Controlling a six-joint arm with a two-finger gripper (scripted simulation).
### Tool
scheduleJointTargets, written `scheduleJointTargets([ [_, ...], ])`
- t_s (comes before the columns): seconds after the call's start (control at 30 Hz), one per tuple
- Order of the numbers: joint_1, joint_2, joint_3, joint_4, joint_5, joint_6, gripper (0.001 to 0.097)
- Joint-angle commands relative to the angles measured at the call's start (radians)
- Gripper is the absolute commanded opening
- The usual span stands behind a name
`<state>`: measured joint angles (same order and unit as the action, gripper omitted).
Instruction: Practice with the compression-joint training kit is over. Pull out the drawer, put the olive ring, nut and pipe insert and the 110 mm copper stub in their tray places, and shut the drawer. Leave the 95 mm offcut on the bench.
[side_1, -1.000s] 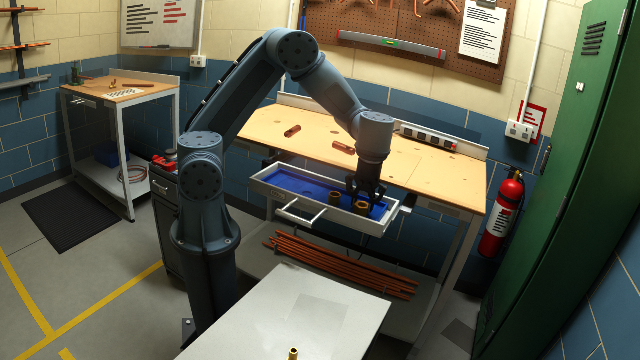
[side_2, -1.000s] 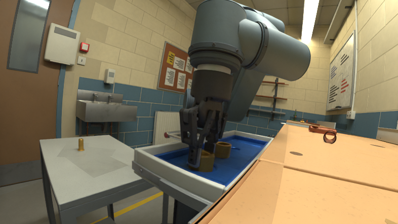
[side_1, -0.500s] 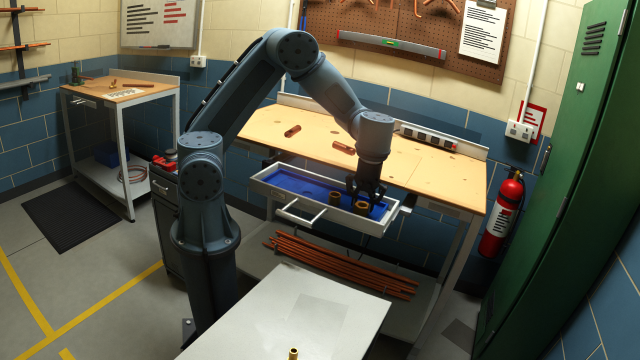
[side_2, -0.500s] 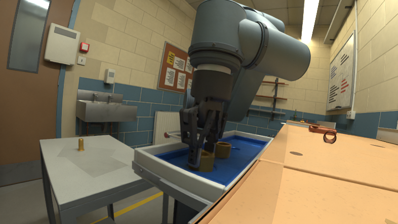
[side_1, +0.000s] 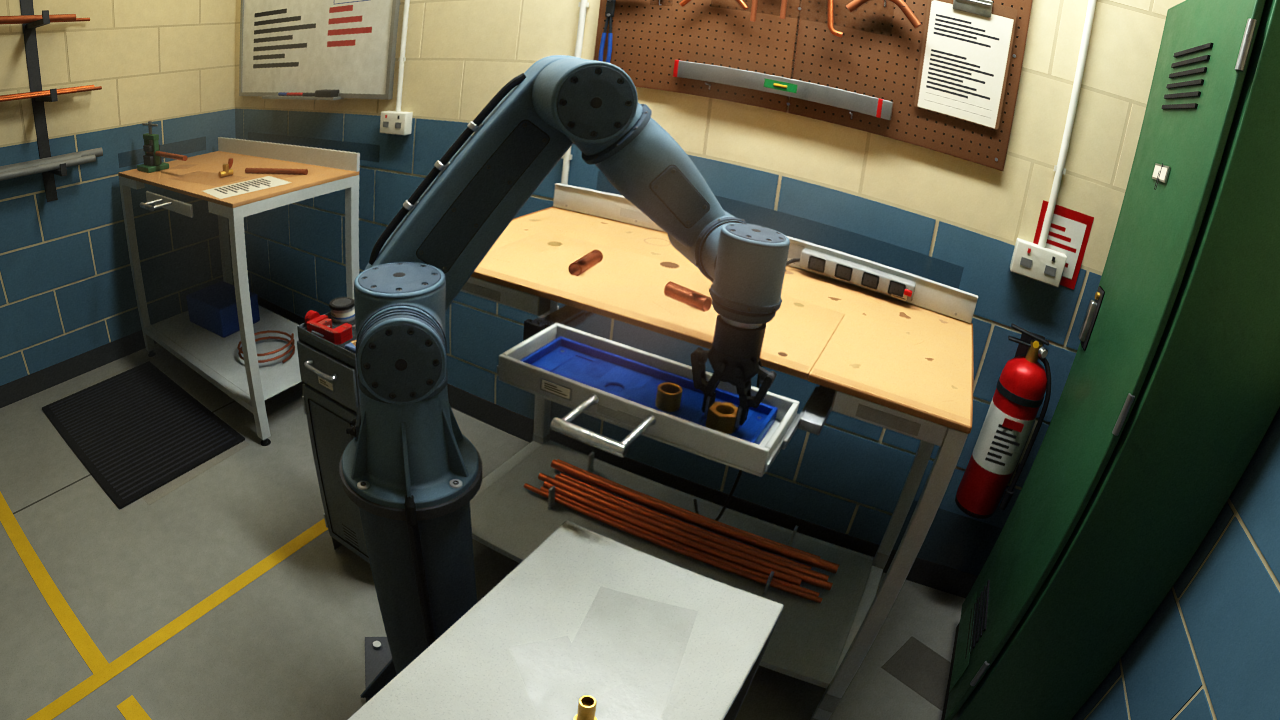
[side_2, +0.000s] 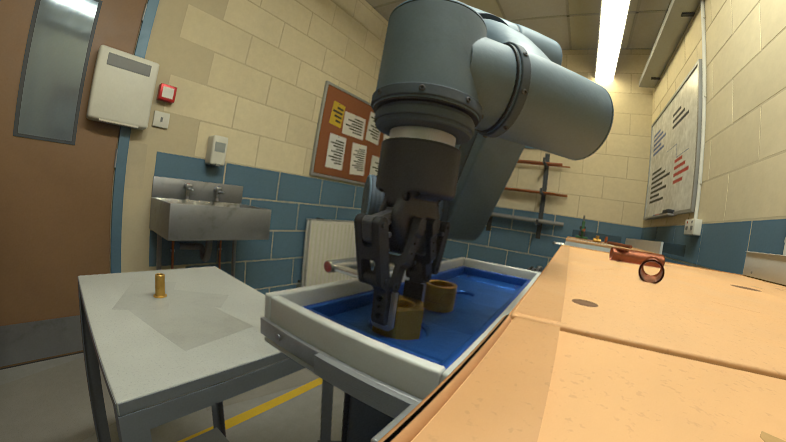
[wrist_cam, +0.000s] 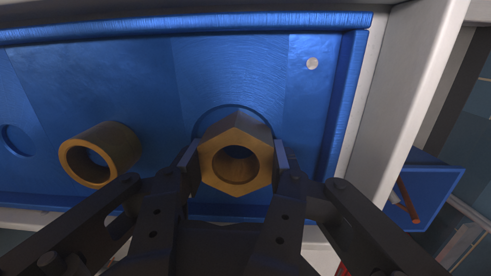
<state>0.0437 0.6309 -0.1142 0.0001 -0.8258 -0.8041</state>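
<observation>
The brass hexagonal nut (wrist_cam: 236, 161) sits in its round recess at the right end of the blue tray in the open drawer (side_1: 649, 403), and my gripper (wrist_cam: 235, 163) has its two fingers clamped on opposite flats of it. The olive ring (wrist_cam: 98, 154) stands in the tray just left of the nut. An empty round recess (wrist_cam: 16, 140) lies further left. The small brass pipe insert (side_2: 160, 285) stands upright on the grey table in front of the bench. Two copper stubs (side_1: 585, 261) (side_1: 687, 295) lie apart on the bench top behind the drawer.
The wooden bench (side_1: 716, 295) carries a power strip (side_1: 857, 273) along its back edge. Long copper pipes (side_1: 680, 528) lie on the bench's lower shelf under the drawer. A fire extinguisher (side_1: 1002, 439) and a green locker (side_1: 1164, 358) stand to the right.
</observation>
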Motion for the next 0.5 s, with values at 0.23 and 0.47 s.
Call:
scheduleJointTargets([
  [0.23,0.000,0.000,0.000,0.000,0.000,0.000,0.0660],
  [0.47,0.000,0.000,0.000,0.000,0.000,0.000,0.0660],
])
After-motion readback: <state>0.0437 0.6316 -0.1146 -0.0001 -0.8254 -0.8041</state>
